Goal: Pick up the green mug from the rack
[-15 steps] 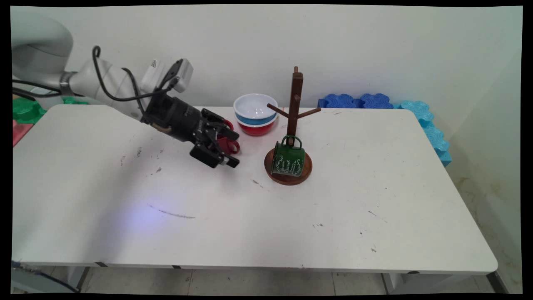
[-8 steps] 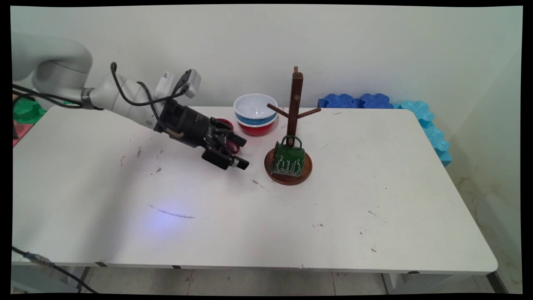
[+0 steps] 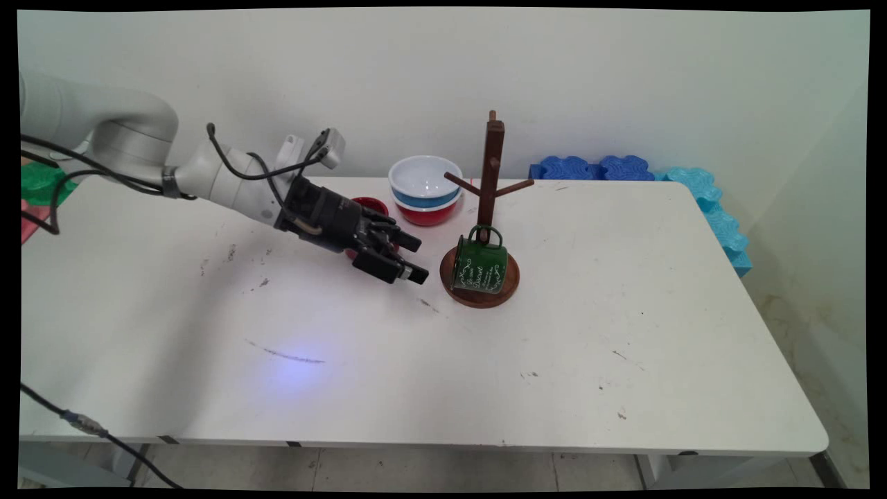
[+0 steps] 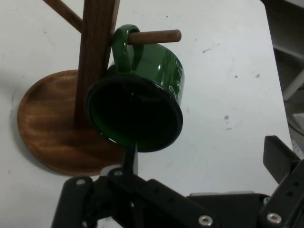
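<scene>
Your claw [image 3: 410, 259] hangs low over the tabletop [image 3: 388, 360], tilted down and reaching toward the picture's right, with its fingers spread wide and nothing between them. In the hand view one finger [image 4: 281, 156] rises at the lower right and the other stands far off at the lower left, so the gap is broad and empty.

Just beyond the fingertips sits the green mug [image 3: 479, 265]. It hangs by its handle on a low peg of the wooden mug tree [image 3: 493, 166], tipped so that its dark open mouth [image 4: 134, 113] faces your hand camera. The mug hangs over the tree's round wooden base [image 3: 513, 287], and you cannot tell whether it touches it. The claw is near the mug but apart from it.

Behind the claw's linkage, partly hidden, stands a red cup [image 3: 369, 206]. Farther back, beside the tree's post, a white bowl [image 3: 424, 177] sits stacked in a red bowl [image 3: 426, 214]. Blue foam pieces [image 3: 596, 168] lie along the wall at the far right edge.
</scene>
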